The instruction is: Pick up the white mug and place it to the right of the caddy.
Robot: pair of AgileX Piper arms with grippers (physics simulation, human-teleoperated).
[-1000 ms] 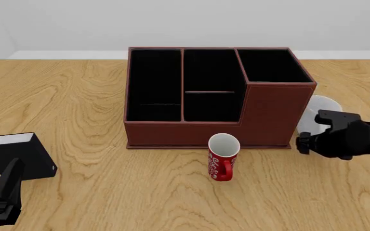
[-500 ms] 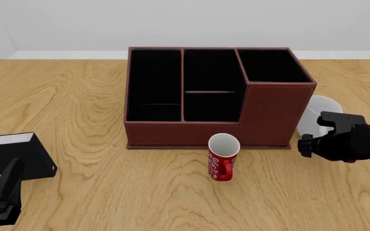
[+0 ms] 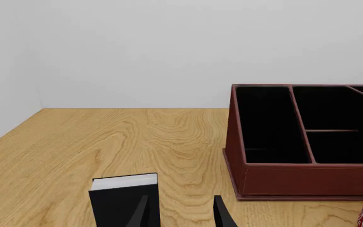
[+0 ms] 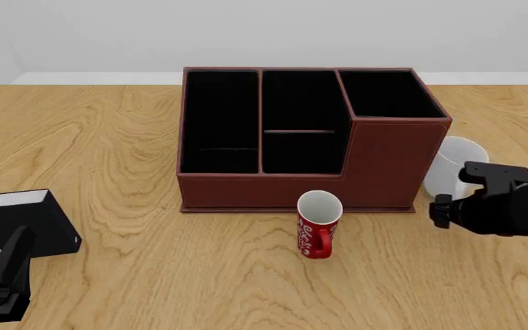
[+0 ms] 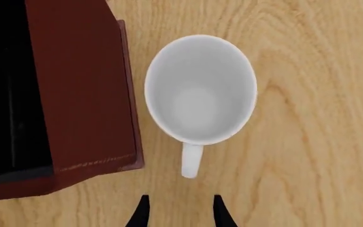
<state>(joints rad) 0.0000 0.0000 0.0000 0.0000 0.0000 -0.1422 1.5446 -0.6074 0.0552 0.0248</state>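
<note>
The white mug (image 4: 451,163) stands upright on the table just right of the caddy (image 4: 273,190), close to its taller corner. In the right wrist view I look straight down into the mug (image 5: 200,90); its handle (image 5: 192,161) points toward my right gripper (image 5: 180,213). That gripper is open and empty, above the table, a little nearer than the mug (image 4: 473,203). My left gripper (image 4: 5,275) is open and empty at the near left; its fingers show in the left wrist view (image 3: 180,215).
A red mug with white script (image 4: 318,224) stands in front of the caddy's front wall. A small black box with a white top (image 4: 21,220) sits just beyond my left gripper. The caddy (image 3: 295,179) also shows in the left wrist view.
My right gripper has drawn back to the right and toward the near side, uncovering more of the white mug. The mug and the left arm have not moved.
</note>
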